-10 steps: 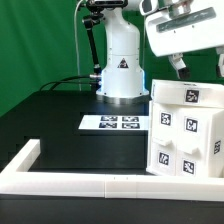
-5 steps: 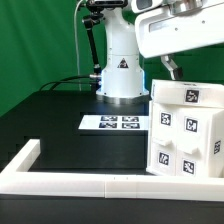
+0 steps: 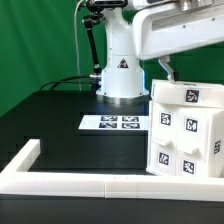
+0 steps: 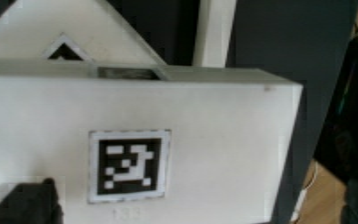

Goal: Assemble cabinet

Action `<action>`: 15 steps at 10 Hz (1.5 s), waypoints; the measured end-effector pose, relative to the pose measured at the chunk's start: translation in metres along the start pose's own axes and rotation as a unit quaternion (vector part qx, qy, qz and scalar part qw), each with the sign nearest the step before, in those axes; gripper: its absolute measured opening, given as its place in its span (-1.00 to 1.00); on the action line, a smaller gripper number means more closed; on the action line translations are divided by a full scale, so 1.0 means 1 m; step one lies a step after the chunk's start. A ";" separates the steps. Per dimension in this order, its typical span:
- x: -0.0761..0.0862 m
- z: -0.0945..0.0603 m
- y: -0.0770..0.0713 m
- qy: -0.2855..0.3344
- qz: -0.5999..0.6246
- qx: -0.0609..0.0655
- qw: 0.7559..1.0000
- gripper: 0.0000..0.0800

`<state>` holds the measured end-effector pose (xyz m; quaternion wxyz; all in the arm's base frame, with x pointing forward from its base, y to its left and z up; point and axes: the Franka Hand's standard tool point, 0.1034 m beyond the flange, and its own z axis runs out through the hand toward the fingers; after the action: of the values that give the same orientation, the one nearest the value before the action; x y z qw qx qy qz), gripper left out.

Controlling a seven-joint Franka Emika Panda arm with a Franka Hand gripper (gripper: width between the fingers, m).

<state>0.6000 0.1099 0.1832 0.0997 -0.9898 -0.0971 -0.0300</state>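
Wrist view shows the cabinet [image 4: 140, 120] bearing one square marker, a faint number below it; tool open.

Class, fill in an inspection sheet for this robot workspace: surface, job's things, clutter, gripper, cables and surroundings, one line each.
Surface: black table, with the low white border frame along its near edge and a short arm on the exterior view's left.
Job's things: the cabinet stands upright inside the frame on the exterior view's right, square markers on its top and front.
Clutter: nothing loose seen; the marker board lies flat mid-table.
Gripper: gripper hangs just above the cabinet's top rear edge; its jaws are open.
Cables: a dark cable runs along the table's back to the robot base.
Surroundings: green backdrop.
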 end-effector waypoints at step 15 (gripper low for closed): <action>-0.008 0.015 0.027 -0.028 -0.597 -0.014 0.801 0.99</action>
<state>0.5986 0.0855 0.1625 0.0458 -0.7373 -0.6716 -0.0569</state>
